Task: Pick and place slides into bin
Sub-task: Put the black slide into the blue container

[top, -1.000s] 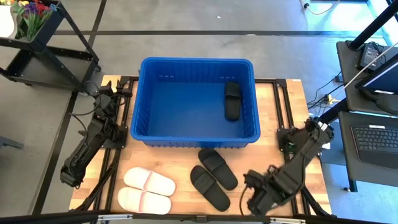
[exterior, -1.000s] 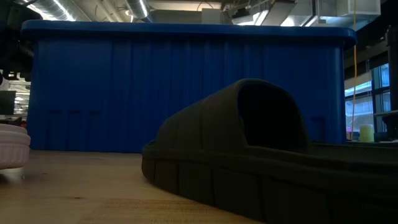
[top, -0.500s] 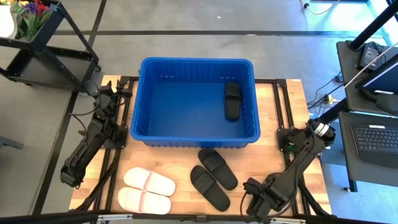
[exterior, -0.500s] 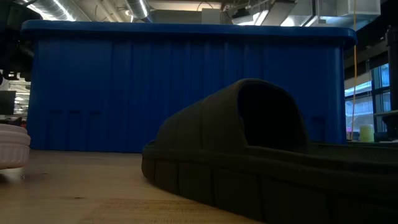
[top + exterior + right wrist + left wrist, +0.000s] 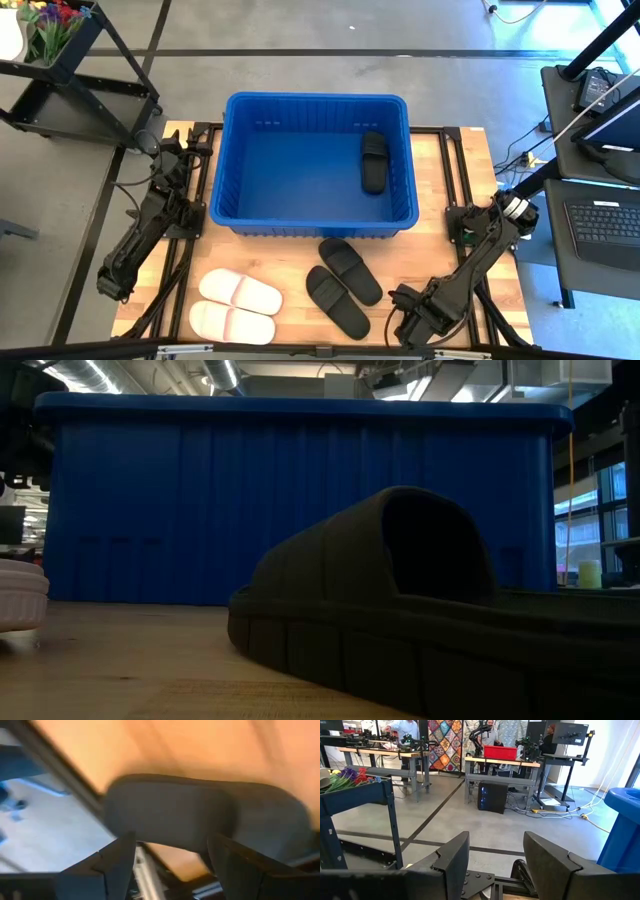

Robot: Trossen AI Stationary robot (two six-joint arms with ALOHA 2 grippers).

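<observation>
With its jaws parted, right gripper [image 5: 170, 870] faces a black slide [image 5: 200, 815] just ahead, long axis crosswise; left gripper [image 5: 492, 862] parked, released.

The bin [image 5: 315, 165] sits at the table's [image 5: 455, 170] middle rear, one slide [image 5: 373, 161] lying inside by its right wall. Before the bin — near its front wall — lie two slides [image 5: 343, 285]; another pair [image 5: 234, 306] lies left of them (closer to the front edge).
</observation>
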